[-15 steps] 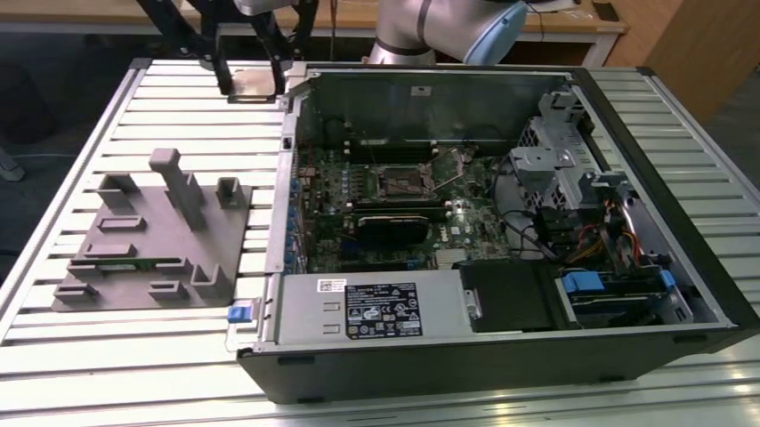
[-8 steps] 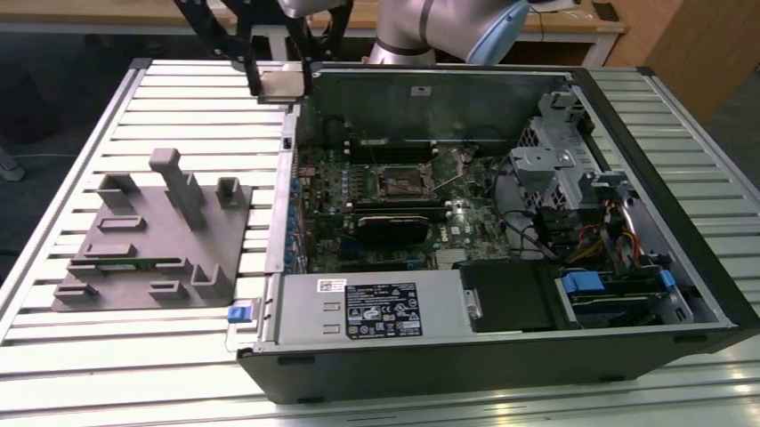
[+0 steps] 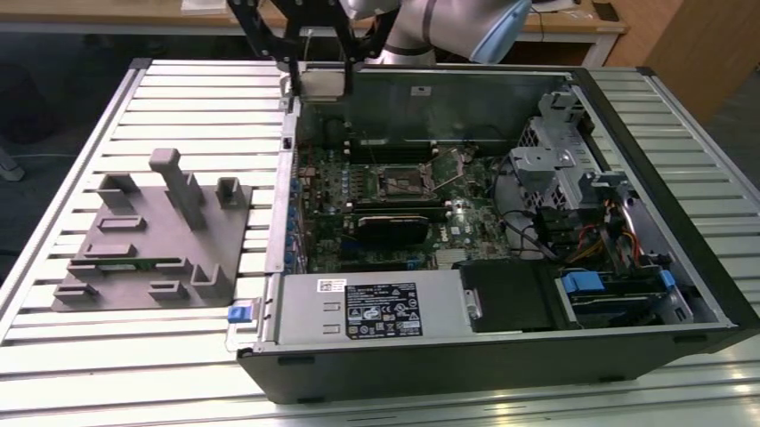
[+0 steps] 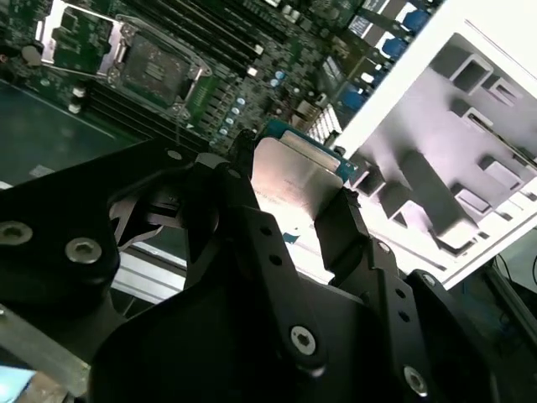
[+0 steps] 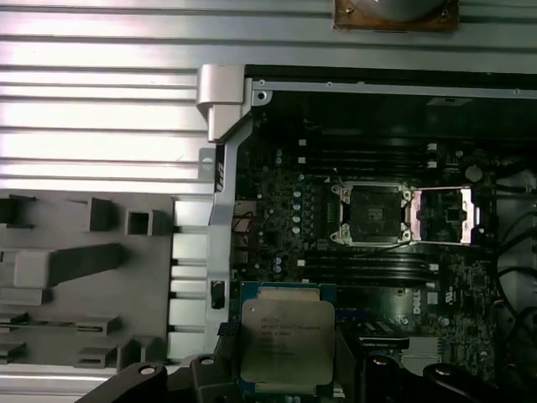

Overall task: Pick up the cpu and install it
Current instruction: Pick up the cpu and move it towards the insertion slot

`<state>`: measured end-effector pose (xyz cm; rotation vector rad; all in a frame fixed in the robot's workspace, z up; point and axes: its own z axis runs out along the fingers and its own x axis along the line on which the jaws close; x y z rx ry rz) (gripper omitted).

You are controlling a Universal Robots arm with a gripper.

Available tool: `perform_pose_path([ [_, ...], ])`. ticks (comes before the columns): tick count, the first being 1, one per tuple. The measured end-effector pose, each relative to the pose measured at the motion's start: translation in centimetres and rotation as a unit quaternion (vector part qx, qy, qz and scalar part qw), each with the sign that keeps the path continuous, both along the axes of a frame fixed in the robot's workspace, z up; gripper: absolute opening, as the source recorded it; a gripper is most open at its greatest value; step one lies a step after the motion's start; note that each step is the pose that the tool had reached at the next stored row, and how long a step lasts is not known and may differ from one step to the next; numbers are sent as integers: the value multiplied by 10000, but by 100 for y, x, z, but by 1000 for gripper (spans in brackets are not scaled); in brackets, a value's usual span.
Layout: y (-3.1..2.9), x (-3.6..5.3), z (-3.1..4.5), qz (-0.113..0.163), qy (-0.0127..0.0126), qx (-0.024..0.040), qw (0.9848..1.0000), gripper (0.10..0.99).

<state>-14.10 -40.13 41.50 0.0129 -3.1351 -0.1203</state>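
Observation:
My gripper (image 3: 320, 71) hangs above the back left corner of the open computer case (image 3: 665, 267), shut on the cpu (image 3: 323, 82), a small pale silver square. In the first wrist view the cpu (image 5: 287, 340) shows its silver top and green rim between the black fingers (image 5: 210, 374). The second wrist view has the cpu (image 4: 289, 180) clamped between two black fingers (image 4: 340, 222). The motherboard's socket (image 3: 396, 182) lies in the middle of the case, lower and to the exterior view's right of the gripper. Its retention frame (image 5: 440, 214) is swung open beside the socket (image 5: 369, 214).
A grey fixture (image 3: 155, 240) with upright pegs lies on the slatted table (image 3: 71, 142), to the exterior view's left of the case. Inside the case stand a white-labelled power supply (image 3: 368, 307), a drive cage (image 3: 558, 169) and bundled cables (image 3: 594, 240).

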Motion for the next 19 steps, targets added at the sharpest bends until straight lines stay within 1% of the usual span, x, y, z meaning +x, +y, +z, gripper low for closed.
perform_pose_path([
  [8, 79, 307, -25, 0, 0, 0, 10000, 545],
  [19, 184, 759, -54, 0, 0, 0, 10000, 545],
])
